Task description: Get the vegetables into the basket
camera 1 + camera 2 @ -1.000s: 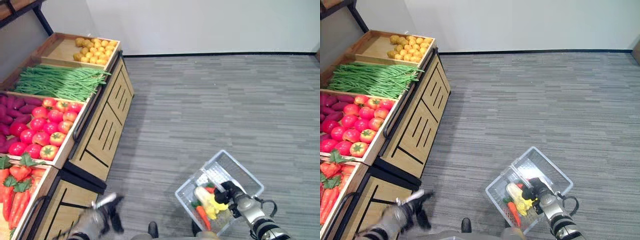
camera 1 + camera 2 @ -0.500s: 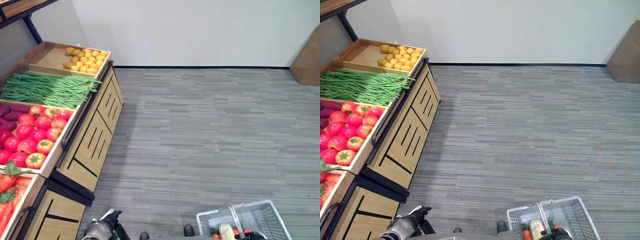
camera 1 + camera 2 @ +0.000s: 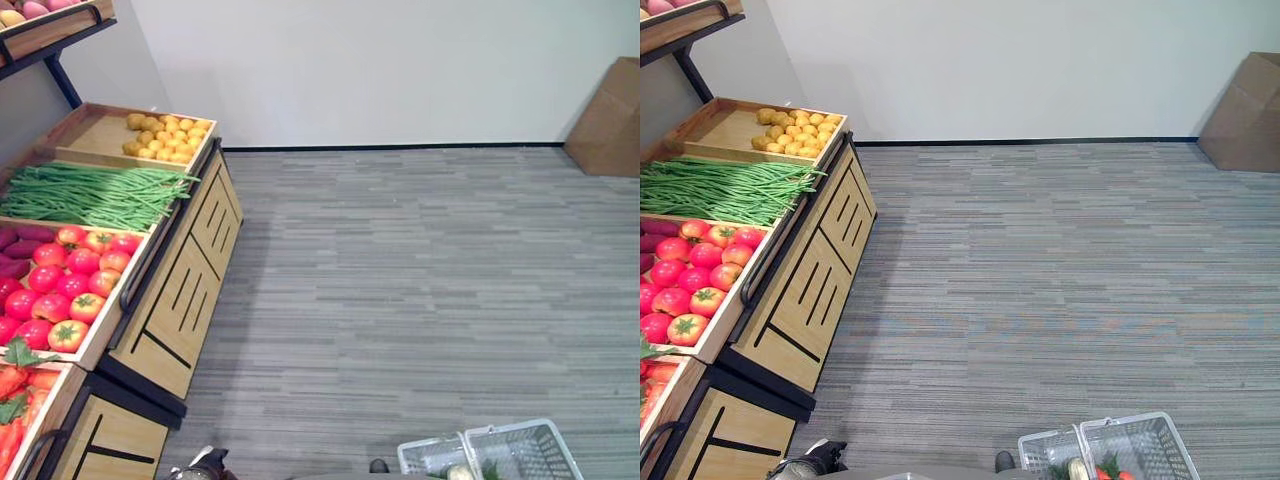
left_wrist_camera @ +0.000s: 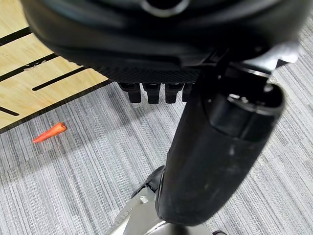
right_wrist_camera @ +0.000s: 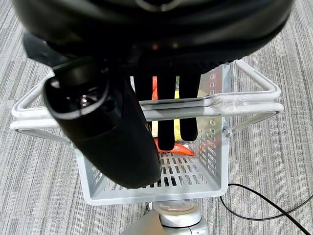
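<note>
Since the earlier frames your head camera has swung up and toward the wall, so the grey basket [image 3: 1137, 449] now sits at the bottom edge of the eye views, and the produce stand [image 3: 150, 300] has slid to the left side. Your right hand [image 5: 161, 105] holds the basket by its two handles [image 5: 234, 105]: in the right wrist view the fingers [image 5: 166, 127] pass under the paired handle bars, curled round them, with the thumb alongside. Inside the basket you can see vegetables already loaded, among them something orange-red [image 5: 173, 147] and something yellow behind the fingers; in the eye views a pale piece [image 3: 460, 472] and green leaves poke above the rim.

Your left hand [image 4: 161, 58] hangs over the grey carpet beside the stand's wooden front. Its fingers [image 4: 151, 93] are open and hold nothing. One carrot [image 4: 49, 132] lies on the carpet, apart from the hand, just beside the foot of the stand.

On the stand you have trays of tomatoes [image 3: 75, 275], green beans [image 3: 90, 190] and potatoes [image 3: 165, 135]. A cardboard box [image 3: 605, 120] stands against the far wall.
</note>
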`<state>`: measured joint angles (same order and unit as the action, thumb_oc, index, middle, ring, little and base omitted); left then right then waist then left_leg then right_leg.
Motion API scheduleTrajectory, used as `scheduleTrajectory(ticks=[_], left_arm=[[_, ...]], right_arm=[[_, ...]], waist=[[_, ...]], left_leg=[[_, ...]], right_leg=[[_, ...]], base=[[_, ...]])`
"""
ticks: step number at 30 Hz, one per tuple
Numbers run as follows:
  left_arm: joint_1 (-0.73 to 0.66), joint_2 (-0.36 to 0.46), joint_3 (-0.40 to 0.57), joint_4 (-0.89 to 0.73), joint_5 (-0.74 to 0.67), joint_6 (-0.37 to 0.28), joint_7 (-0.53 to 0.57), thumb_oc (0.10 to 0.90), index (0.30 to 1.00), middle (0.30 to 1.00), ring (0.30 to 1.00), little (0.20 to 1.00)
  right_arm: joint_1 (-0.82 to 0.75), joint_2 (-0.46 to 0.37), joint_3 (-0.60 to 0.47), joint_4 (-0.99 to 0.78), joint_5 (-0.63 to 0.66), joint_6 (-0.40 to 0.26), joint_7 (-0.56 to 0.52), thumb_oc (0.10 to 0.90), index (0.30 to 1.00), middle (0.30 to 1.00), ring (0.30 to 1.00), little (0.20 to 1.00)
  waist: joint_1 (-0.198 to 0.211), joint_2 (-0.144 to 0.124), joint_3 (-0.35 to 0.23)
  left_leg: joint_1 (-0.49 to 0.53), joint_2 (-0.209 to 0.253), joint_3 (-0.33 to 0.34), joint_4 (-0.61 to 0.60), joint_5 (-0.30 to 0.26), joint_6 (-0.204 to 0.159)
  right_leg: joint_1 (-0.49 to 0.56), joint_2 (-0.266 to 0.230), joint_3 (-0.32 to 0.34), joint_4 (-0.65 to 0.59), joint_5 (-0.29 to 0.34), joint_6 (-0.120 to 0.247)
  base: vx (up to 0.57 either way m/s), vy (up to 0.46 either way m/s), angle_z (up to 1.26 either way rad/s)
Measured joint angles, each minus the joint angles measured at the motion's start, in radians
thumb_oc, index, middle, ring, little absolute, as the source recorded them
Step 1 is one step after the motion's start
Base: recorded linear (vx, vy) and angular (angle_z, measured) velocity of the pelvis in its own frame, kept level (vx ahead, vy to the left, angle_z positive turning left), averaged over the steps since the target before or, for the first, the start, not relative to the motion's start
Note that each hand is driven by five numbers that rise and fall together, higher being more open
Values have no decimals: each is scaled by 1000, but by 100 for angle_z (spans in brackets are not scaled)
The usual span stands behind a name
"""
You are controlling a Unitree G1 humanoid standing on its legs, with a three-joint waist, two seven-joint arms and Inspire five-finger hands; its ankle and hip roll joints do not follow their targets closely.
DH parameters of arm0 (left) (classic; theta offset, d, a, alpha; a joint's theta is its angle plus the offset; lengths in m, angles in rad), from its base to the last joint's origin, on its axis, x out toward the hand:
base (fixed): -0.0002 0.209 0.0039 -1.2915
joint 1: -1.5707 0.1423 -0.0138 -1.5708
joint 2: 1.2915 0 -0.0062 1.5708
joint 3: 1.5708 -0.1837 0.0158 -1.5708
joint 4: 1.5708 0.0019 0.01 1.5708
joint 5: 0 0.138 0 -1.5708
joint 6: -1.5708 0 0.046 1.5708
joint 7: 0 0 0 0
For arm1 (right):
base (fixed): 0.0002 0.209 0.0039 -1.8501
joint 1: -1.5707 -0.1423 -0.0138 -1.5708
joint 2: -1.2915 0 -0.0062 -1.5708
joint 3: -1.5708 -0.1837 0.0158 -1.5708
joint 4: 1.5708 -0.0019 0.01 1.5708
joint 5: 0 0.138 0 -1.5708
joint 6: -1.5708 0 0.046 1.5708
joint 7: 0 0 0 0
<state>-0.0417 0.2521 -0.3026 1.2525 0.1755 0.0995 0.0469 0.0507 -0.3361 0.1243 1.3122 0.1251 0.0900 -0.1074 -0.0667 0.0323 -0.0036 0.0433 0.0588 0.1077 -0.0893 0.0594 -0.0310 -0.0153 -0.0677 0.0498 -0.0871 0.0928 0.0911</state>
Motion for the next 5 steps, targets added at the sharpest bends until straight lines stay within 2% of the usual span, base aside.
scheduleTrajectory(ticks=[5], left_arm=[[1,0,0,-1,0,-3,0,900,1000,1000,1000,1000]], right_arm=[[0,0,0,0,-1,0,1,400,300,300,300,300]], waist=[[0,0,0]], left_leg=[[1,0,1,0,1,-3]], right_leg=[[1,0,0,0,0,0]], base=[[0,0,0]])
